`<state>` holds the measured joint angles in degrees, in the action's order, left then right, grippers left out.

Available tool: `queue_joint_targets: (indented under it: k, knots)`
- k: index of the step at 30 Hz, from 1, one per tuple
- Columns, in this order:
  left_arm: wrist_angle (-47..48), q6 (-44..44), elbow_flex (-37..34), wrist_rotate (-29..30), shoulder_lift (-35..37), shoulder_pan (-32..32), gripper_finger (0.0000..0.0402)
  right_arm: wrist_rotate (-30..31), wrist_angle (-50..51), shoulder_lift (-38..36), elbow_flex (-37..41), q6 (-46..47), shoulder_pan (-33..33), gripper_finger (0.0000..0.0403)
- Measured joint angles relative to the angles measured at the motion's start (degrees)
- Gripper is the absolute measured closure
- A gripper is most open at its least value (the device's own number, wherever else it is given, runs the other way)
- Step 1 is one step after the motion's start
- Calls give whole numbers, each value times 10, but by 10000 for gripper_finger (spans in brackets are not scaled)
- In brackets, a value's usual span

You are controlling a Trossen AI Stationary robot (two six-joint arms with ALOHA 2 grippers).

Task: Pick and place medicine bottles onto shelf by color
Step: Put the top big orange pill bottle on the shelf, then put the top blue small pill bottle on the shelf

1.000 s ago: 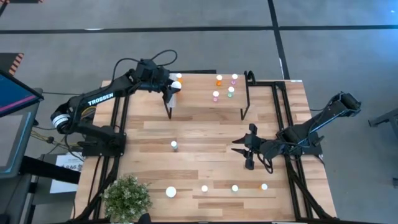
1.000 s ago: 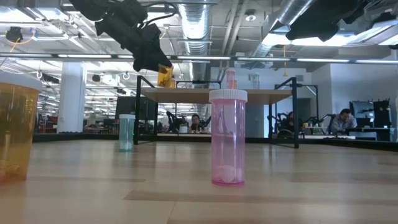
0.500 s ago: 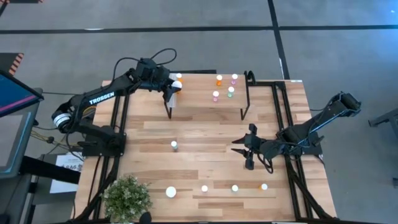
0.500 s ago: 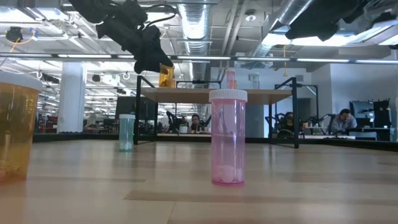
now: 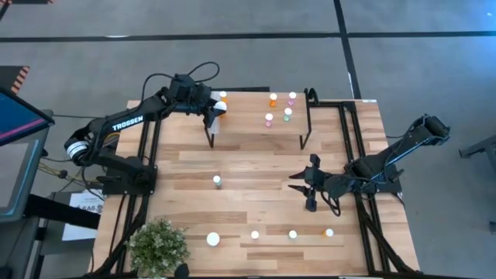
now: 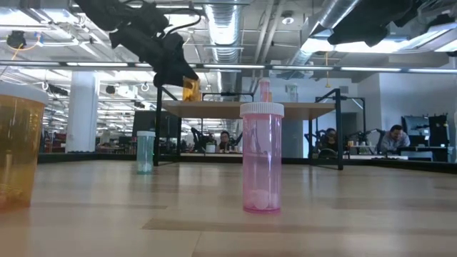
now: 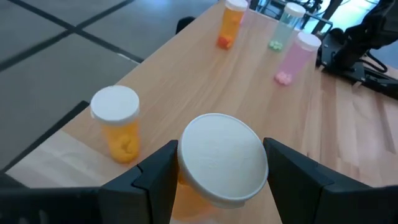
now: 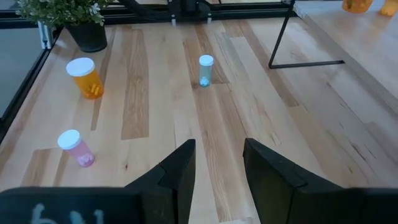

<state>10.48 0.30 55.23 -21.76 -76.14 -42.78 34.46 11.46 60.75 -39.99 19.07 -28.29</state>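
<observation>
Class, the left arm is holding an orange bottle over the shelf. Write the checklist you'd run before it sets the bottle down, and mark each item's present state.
1. Left gripper shut on the held orange bottle: ok.
2. Bottle over the shelf, at its left end: ok.
3. Same-colour neighbour: another orange bottle stands close by: ok.
4. Held bottle upright: not ok, it looks tilted.
5. Free spot directly beneath: cannot tell.
6. Right gripper away from the shelf, empty: ok.

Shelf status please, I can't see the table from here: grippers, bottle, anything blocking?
Left gripper shut on orange bottle above shelf corner. Right gripper open, empty, waiting mid-table. Another orange bottle stands close beside the drop spot.
</observation>
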Motion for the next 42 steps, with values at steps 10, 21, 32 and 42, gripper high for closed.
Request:
queue_joint_targets:
  k: [10, 21, 32, 42]
  knots:
    - [3, -9, 0, 9, 0, 6, 182, 0, 0, 0, 0, -1, 0, 246]
    - [3, -4, 0, 21, 0, 8, 157, 0, 0, 0, 0, -1, 0, 246]
    - [-7, 6, 2, 27, 31, 5, 156, 0, -1, 0, 0, 14, 0, 246]
    - [-3, 41, 2, 16, 129, -6, 156, -2, -2, 0, 0, 38, 0, 246]
